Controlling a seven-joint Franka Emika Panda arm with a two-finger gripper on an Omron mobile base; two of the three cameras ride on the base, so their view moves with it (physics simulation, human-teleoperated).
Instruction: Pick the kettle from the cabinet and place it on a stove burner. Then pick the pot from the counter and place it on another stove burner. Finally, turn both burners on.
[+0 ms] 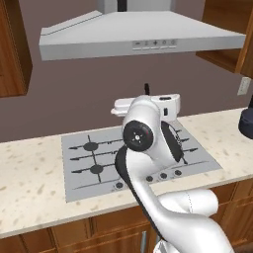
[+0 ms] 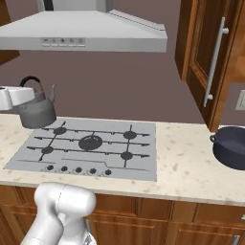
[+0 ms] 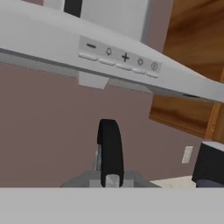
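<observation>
The small grey kettle (image 2: pixel 37 111) hangs by its black arched handle (image 3: pixel 109 148) in the air above the middle of the silver cooktop (image 2: pixel 143 158). My gripper (image 2: pixel 29 91) is shut on that handle; the kettle's base is clear of the surface. In the left base view my own arm hides the kettle, and the gripper (image 1: pixel 147 99) is above the cooktop (image 1: pixel 71 188). The dark blue-grey pot (image 2: pixel 232 146) stands on the speckled counter (image 2: pixel 186 167) to the right. The wooden cabinet (image 2: pixel 201 52) door stands open above it.
A grey range hood (image 2: pixel 86 33) hangs low over the cooktop, close above the hand. Small dark knobs (image 2: pixel 79 169) line the cooktop's front edge. The burners (image 2: pixel 130 135) lie bare. Another wall cabinet (image 1: pixel 12 54) is at upper left. An outlet (image 2: pixel 240 100) is on the wall near the pot.
</observation>
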